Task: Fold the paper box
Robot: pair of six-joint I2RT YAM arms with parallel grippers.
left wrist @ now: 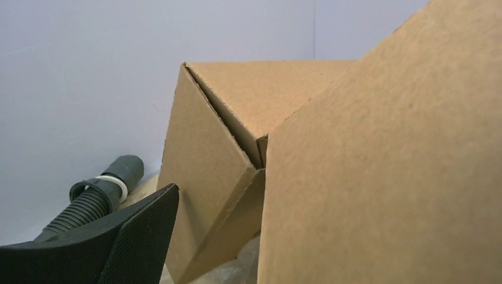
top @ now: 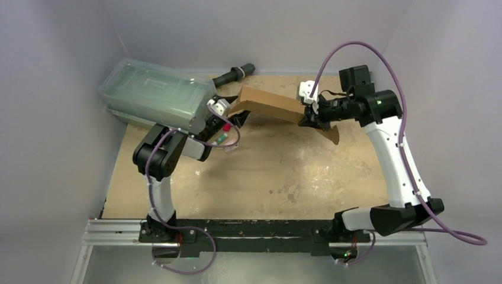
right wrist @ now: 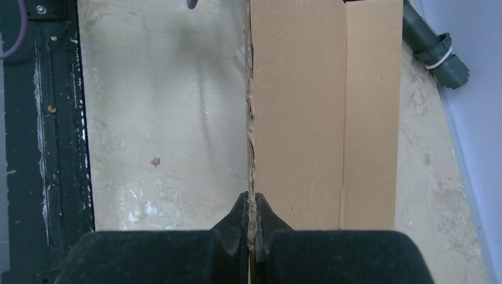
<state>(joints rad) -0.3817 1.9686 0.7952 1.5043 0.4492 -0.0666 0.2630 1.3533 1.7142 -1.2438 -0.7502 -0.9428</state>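
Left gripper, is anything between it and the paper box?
Nothing visible does. The left gripper is right at the left end of the box, its finger beside a flap. The container sits off to its left, the hose behind the box.

The brown corrugated cardboard paper box [top: 269, 105] is stretching over the worn wooden counter [top: 266, 177] from the left pincer [top: 229, 113] to the right pincer [right wrist: 251, 222], with its edge sitting inside the right pincer. A clear plastic lidded container [top: 157, 94] is sitting just left of the left pincer. A black ribbed hose [top: 234, 75] is lying beyond the left pincer.
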